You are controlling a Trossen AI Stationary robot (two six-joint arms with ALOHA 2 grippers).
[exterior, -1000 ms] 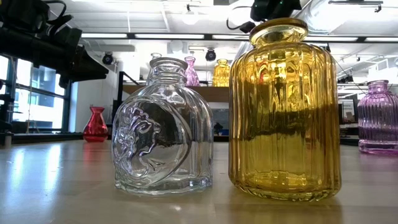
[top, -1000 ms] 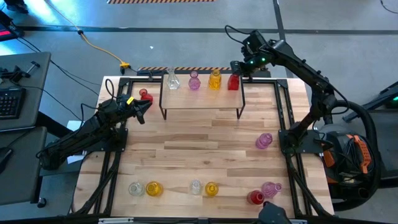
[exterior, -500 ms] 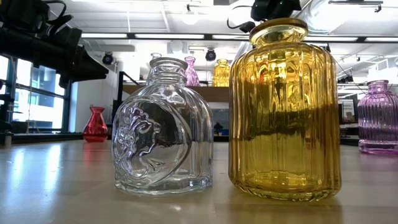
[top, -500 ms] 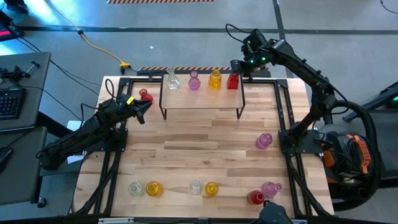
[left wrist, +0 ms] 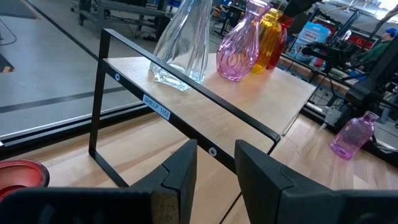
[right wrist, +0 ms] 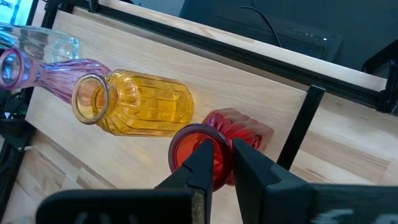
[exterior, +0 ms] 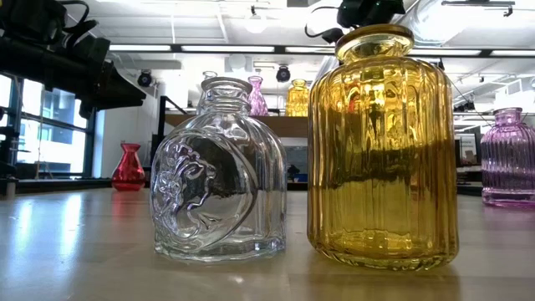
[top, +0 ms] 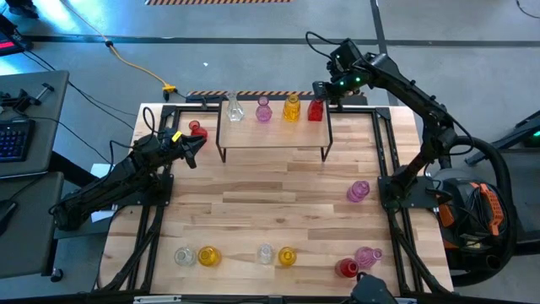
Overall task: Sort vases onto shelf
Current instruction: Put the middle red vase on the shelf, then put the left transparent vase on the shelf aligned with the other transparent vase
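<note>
The shelf [top: 274,133] stands at the table's far middle. On its board stand a clear vase [top: 234,108], a pink one [top: 263,110], an amber one [top: 291,108] and a red vase [top: 316,111]. My right gripper [top: 321,95] comes down over the shelf's right end and is shut on the red vase [right wrist: 239,127]. My left gripper [top: 199,145] waits low at the shelf's left end, open [left wrist: 216,171] with nothing between its fingers. Another red vase [top: 197,128] stands on the table just beyond it. My right gripper pinches the red vase's mouth rim [right wrist: 225,138], with one finger [right wrist: 205,158] over the mouth opening and the other [right wrist: 252,165] outside the neck. The fingers slant down from the far right. The vase stands upright with its base on the shelf's board.
A pink vase [top: 358,192] stands on the table's right. Along the near edge stand a clear [top: 185,256], an amber [top: 208,255], a clear [top: 266,254], an amber [top: 287,256], a red [top: 346,268] and a pink vase [top: 366,256]. Bare wood lies mid-table.
</note>
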